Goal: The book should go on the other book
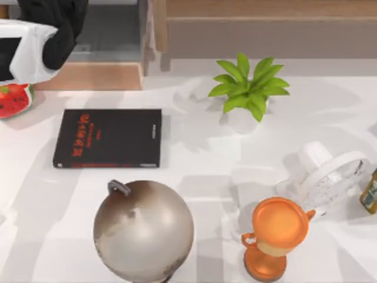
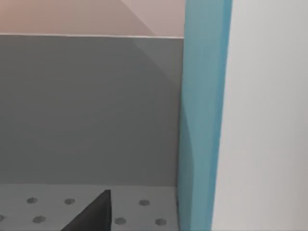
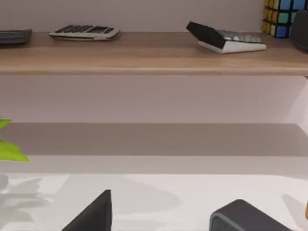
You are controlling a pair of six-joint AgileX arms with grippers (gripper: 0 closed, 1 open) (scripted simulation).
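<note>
One globe [image 1: 143,230] sits nearest, beside one trophy [image 1: 275,236]. One black book [image 1: 108,138] lies flat on the table [image 1: 194,171] (left side). The left gripper [image 2: 91,216] is beside the blue book [image 2: 202,115]; I cannot tell its jaws' state.

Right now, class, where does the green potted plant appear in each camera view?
Top view: potted plant at the table's back, right of the black book.
Right wrist view: its leaf tips at the frame's edge, above the table.
Left wrist view: light blue book close up.
Shared landmark: the white table.

A rendered office desk: calculators [image 3: 226,38] on a shelf [image 3: 144,57], globe [image 1: 143,230], trophy [image 1: 275,236]
</note>
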